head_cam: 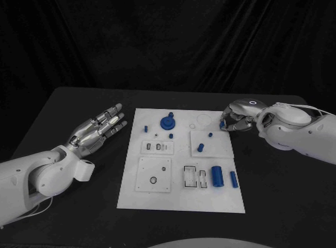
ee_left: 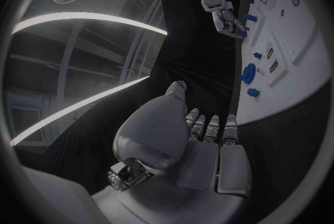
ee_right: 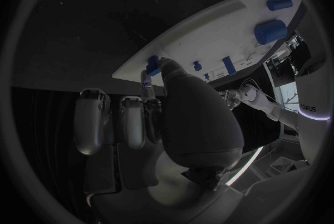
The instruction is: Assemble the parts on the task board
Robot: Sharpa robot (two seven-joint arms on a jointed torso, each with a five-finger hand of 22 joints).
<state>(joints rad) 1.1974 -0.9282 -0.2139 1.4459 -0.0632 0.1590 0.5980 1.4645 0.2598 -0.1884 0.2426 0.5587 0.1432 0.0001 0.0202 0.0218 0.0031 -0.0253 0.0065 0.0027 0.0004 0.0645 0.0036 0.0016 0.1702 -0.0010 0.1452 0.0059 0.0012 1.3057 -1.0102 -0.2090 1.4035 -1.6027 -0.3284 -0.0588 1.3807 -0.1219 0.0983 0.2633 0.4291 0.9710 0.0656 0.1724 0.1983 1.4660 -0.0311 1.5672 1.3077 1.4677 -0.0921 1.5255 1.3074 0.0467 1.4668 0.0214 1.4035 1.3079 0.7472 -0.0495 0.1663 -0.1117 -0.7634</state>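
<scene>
While the left hand (head_cam: 99,129) hovers with fingers spread, holding nothing, well off the task board (head_cam: 157,199), we log the right hand (head_cam: 238,118) at the far right edge, fingers pinching a small blue part (ee_right: 152,63) (axis unclear).

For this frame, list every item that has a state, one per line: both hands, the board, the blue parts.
left hand: open, fingers stretched out, beside the board, holding nothing
right hand: fingers curled at the board's far right corner, pinching a small blue part
task board: flat on the table
blue gear: on the board
two blue cylinders: lying side by side, untouched
</scene>
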